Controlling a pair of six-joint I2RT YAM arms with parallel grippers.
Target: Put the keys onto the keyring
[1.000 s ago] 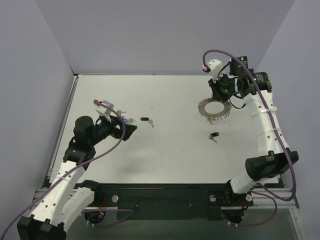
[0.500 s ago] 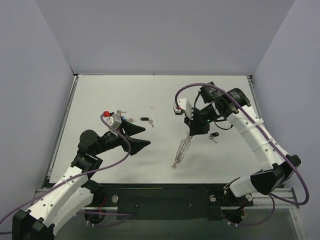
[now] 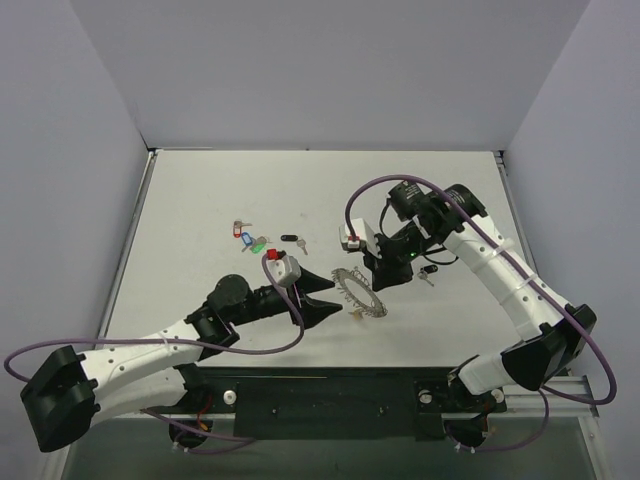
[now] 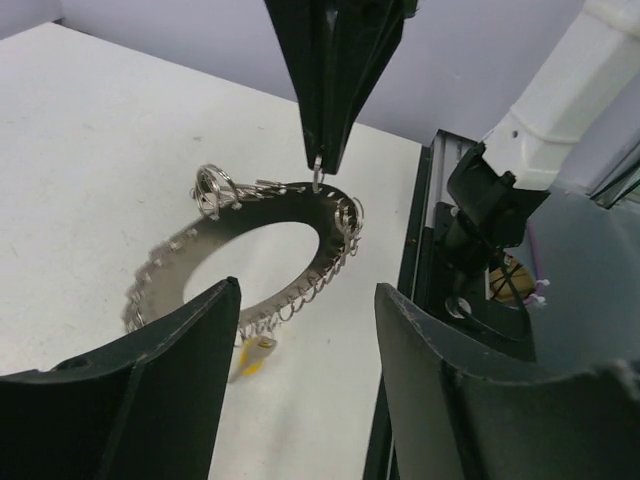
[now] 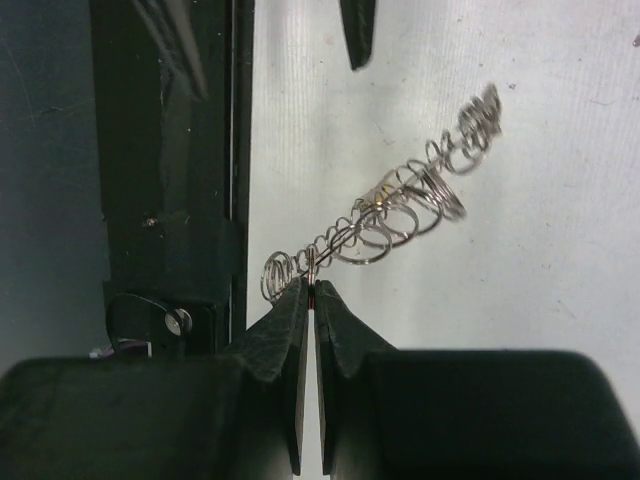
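The keyring (image 3: 357, 293), a thin silver loop fringed with small rings, hangs over the table's middle front. My right gripper (image 3: 375, 280) is shut on one of its small rings, as the right wrist view shows: gripper (image 5: 312, 282), keyring (image 5: 400, 215). A key with a yellow tag (image 4: 250, 356) dangles from the keyring (image 4: 330, 215) at its low side. My left gripper (image 3: 340, 297) points at the loop from the left, open, its jaws still short of it with nothing gripped (image 4: 308, 290). Loose keys with red, blue and green tags (image 3: 248, 238) lie at the left back.
A black-tagged key (image 3: 290, 239) lies right of the coloured ones and another black-tagged key (image 3: 430, 270) under the right arm. Grey walls close the white table (image 3: 200, 190) on three sides. The black base rail (image 3: 320, 390) runs along the near edge.
My right gripper carried the keyring from the back right down to the middle front. My left arm swung from the coloured keys over to the keyring, and its jaws narrowed somewhat.
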